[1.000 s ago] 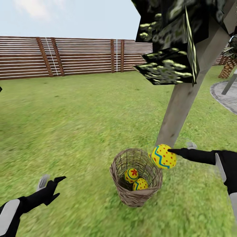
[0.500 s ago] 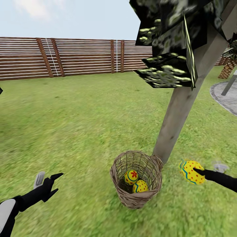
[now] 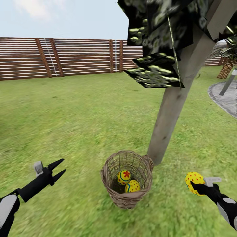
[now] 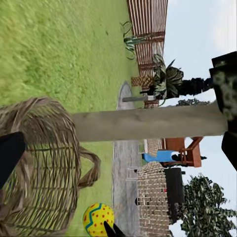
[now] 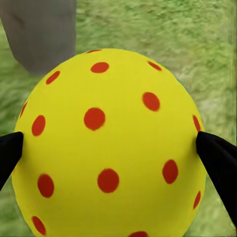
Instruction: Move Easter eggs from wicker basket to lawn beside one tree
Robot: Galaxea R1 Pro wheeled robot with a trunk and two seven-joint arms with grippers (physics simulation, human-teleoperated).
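Note:
The wicker basket (image 3: 126, 194) stands on the lawn (image 3: 82, 125) right at the foot of the tree (image 3: 169, 115). Two Easter eggs lie in it: one with a red flower (image 3: 124, 176), one with blue lines (image 3: 132, 186). To the right of the trunk, low over the grass, my right gripper (image 3: 197, 187) is shut on a yellow egg with red dots (image 3: 192, 178). Up close, black fingertips (image 5: 219, 158) press both sides of that egg (image 5: 108, 143). My left gripper (image 3: 58, 169) stands open left of the basket (image 4: 39, 168), with nothing in it.
A brown slatted fence (image 3: 65, 56) closes the far side of the lawn. A grey paved area (image 3: 227, 98) lies at the right. Dark angular leaf panels (image 3: 154, 69) hang from the tree above the basket. Open grass stretches to the left and behind.
My right gripper has carried the dotted egg from beside the basket's rim out to the right and down, past the trunk. The left gripper has risen a little. The view has shifted slightly.

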